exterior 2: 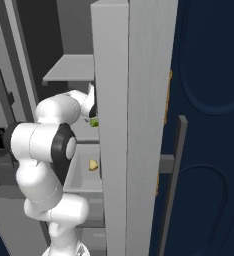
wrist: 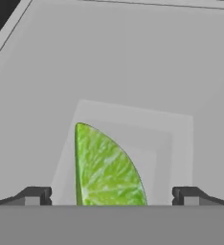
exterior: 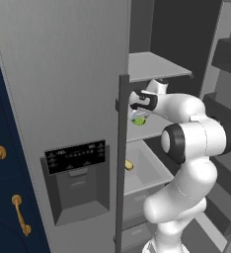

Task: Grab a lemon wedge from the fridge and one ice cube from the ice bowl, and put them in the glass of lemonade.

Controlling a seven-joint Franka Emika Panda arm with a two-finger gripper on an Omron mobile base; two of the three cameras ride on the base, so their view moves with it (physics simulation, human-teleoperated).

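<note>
Jaws spread as wide as they go, nothing between them yet. In the hand view the gripper (wrist: 111, 195) shows as two dark fingertips (wrist: 33, 195) low at the left and right of the frame, with the lemon wedge (wrist: 106, 170) standing in the gap, a little left of centre. Long axis of the wedge running up the frame: straight edge on its left, curved edge sweeping down to the right, pointed end toward the top (lower part cut off at the bottom of the frame, so whether it reaches the fingertips cannot be told). Straight ahead of the jaws, then, and apart from both pads. Probably only a short push forward needed before closing across the wedge's narrow width.

Outward in the left base view: gripper (exterior: 137, 106) at centre frame, just above the green wedge (exterior: 138, 120), resting on a pale shelf (exterior: 152, 129) inside the open fridge (exterior: 63, 74). Lower down, a small deeper-yellow lump (exterior: 129, 165) in a drawer, well apart from the wedge. Same green speck (exterior 2: 94, 121) left of centre in the right base view.
</note>
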